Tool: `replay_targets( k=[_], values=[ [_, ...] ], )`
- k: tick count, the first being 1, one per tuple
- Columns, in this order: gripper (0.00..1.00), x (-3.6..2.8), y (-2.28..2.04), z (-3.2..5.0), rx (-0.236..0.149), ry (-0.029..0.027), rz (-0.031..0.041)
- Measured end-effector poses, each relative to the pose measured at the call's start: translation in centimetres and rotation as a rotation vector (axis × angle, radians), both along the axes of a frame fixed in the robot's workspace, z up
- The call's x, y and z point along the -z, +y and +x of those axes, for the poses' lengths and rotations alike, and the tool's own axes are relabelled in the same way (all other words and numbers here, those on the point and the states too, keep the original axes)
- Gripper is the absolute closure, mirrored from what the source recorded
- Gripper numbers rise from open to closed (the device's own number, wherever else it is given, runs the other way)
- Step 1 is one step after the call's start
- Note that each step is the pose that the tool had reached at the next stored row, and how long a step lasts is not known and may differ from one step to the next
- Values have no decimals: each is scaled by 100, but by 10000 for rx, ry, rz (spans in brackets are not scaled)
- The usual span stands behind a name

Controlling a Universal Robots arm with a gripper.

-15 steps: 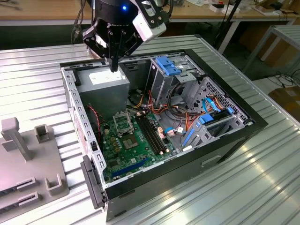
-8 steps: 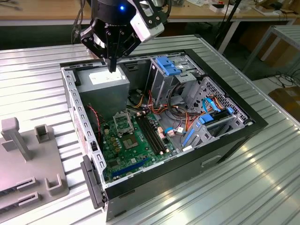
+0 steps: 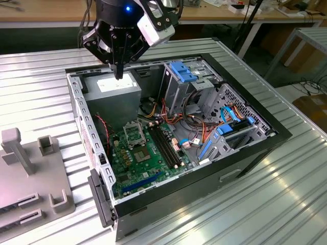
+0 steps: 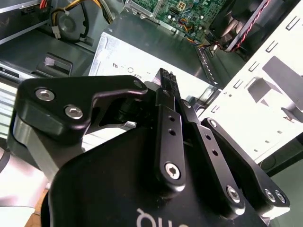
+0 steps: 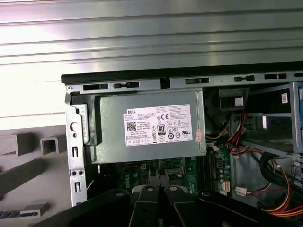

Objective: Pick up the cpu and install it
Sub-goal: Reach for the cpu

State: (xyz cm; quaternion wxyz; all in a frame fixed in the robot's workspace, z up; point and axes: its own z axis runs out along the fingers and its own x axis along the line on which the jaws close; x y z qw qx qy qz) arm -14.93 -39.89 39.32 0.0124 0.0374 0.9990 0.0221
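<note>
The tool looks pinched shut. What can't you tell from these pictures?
Green board: partly hidden by the power-supply box in the first wrist view.
Grey holder plate: cut off at the exterior view's left edge.

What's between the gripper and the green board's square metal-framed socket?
The big grey labelled power-supply box, under the black gripper, in the exterior view.

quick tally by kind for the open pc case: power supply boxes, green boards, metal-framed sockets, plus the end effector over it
power supply box: 1
green board: 1
metal-framed socket: 1
end effector: 1
total: 4
</note>
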Motion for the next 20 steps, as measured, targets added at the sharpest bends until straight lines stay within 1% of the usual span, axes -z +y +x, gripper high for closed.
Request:
replay_targets(
  k=[20],
  values=[
    [89,0,0,-122,1,0,1]
  ],
)
